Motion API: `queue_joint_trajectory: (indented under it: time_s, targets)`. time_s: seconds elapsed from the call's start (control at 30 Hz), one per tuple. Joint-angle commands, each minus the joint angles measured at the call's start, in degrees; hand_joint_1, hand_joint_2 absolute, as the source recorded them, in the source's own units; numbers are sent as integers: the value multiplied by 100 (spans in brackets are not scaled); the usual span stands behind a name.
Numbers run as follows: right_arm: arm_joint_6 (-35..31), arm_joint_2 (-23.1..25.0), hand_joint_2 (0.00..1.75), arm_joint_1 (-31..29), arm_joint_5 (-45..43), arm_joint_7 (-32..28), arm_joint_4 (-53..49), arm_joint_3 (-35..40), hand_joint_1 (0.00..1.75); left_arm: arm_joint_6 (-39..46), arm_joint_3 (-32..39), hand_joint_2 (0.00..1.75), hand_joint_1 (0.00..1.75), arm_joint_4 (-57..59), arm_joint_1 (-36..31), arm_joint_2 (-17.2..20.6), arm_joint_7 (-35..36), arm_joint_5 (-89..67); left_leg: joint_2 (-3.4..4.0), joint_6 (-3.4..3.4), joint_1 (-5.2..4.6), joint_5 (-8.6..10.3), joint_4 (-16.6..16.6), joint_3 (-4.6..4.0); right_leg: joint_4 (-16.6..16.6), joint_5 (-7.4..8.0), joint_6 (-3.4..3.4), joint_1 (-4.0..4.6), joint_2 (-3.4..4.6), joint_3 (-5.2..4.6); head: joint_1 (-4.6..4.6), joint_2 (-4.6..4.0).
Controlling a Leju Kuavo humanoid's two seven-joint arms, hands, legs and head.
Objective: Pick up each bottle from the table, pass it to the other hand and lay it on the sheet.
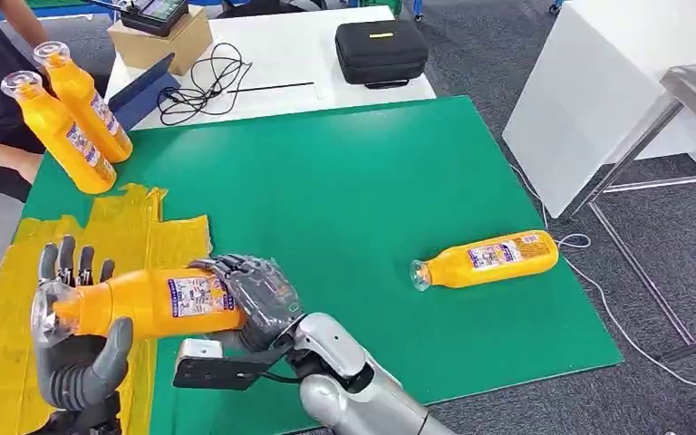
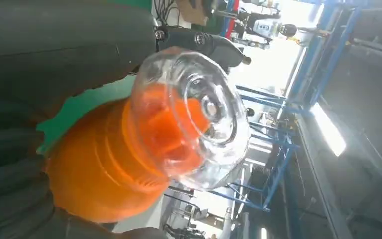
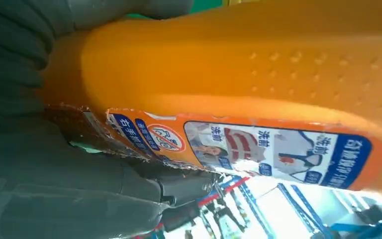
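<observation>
One bottle point(image 1: 487, 259) lies on the mat point(image 1: 344, 181), right of the sheet point(image 1: 145, 227); two bottles point(image 1: 72, 113) behind it

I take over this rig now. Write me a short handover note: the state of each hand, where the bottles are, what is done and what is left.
Right hand: grips the body of an orange bottle held level above the yellow sheet.
Left hand: cups the capped end of the same bottle; fingers not fully closed, so the pass is midway.
Second bottle: lies on its side on the green table, to the right.
Two more bottles: standing at the far left corner, near a person.
Done: one bottle is laid down, at the right.
Left: finish this pass, lay the bottle on the sheet, then handle the rest.
</observation>
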Motion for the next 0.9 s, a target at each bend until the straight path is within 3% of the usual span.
queue_joint_trajectory:
  time_s: [0.03,0.47,0.7,0.9]
  targets:
    - [-119,-668,175,125,3,3,-583,366,175,-31,238,175,0,-193,204,8,-66,140,5,-7,3,-10,-3,24,-5,-9,-4,5,-5,26,0,0]
    - [-211,-742,175,129,105,194,-963,257,175,-9,-32,175,0,-34,101,366,-159,559,1,-6,1,-2,-4,11,-3,-3,-4,2,-6,12,0,0]
    - [-801,-672,175,64,28,187,-785,-198,175,-323,-180,175,0,133,-144,282,50,826,-4,-8,0,-5,-5,24,-4,-8,-4,1,-14,25,0,0]
    - [-815,-540,175,-138,-76,247,-498,-430,175,-398,-252,175,0,172,-272,189,184,835,2,-8,-1,-3,-2,20,-1,-4,-4,0,-7,21,0,0]
